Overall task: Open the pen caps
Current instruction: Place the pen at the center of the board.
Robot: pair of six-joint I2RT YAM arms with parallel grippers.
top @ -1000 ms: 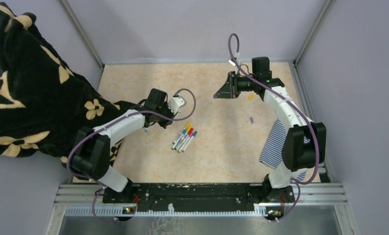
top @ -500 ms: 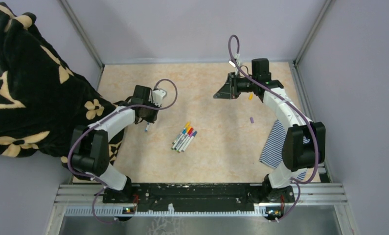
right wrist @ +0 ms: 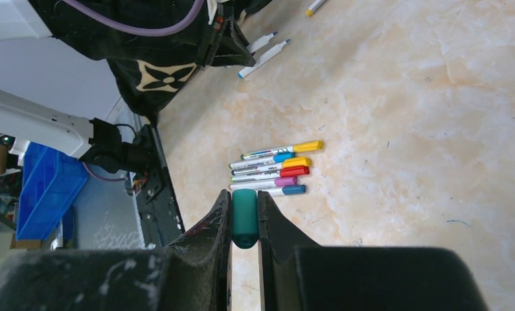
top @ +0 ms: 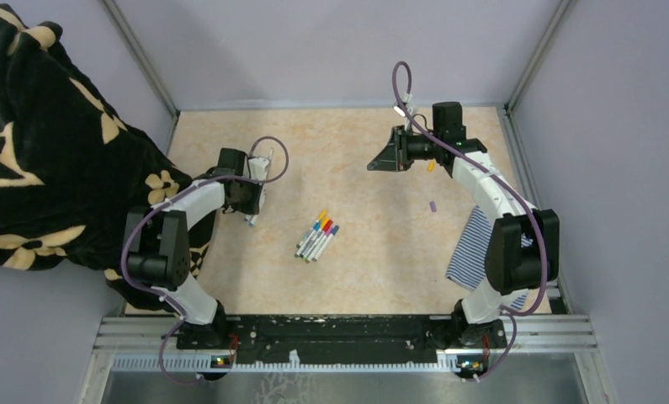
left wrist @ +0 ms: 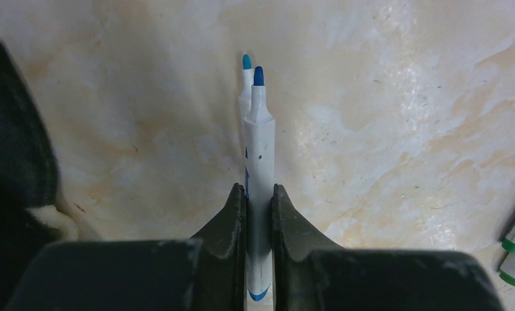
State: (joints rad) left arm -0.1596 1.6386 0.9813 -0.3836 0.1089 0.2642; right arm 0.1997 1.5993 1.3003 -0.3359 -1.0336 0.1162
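Left gripper (left wrist: 259,192), clamping an uncapped pen (left wrist: 258,139), has swung toward 9 o'clock, right gripper (right wrist: 244,198) pinching a teal cap (right wrist: 244,220); dipping low risks smearing its tip.

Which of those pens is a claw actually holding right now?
The blue-tipped, uncapped pen pinched in the left claw. Another uncapped pen lies on the table alongside it; six capped pens lie loose in a row.

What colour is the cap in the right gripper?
Teal; the cap shows best in the right wrist view.
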